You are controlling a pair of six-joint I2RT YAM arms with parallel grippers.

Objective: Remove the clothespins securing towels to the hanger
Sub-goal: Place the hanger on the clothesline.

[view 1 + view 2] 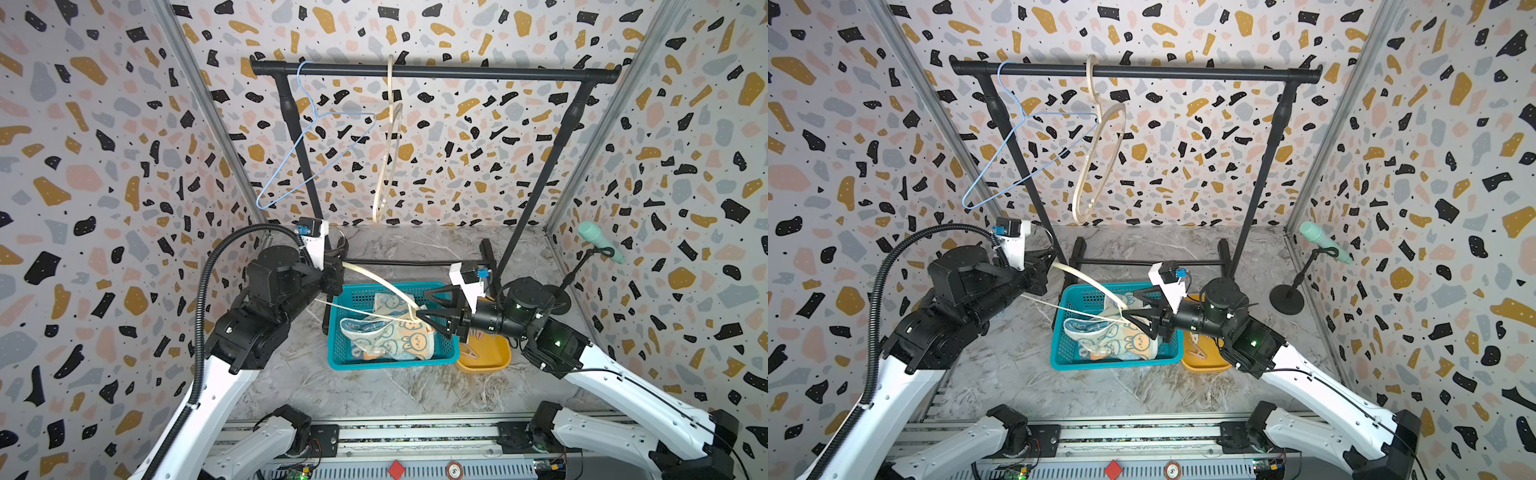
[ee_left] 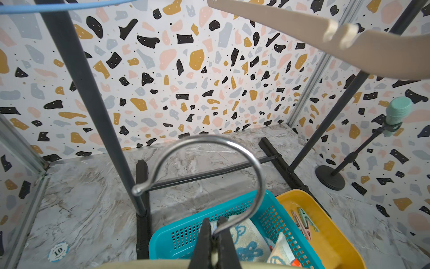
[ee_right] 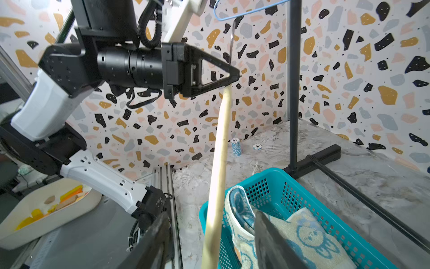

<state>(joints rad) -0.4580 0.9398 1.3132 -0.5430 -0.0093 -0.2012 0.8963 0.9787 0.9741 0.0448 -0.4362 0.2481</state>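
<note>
The hanger is clamped at its hook base by the left gripper. Its long axis runs to the right gripper, whose jaws are spread astride the far arm.

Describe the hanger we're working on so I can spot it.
Find the teal basket below the black rail. Above it slants the cream hanger, its metal hook pinched in the left tool. Unlike the blue hanger and beige hanger, it is off the rail.
</note>
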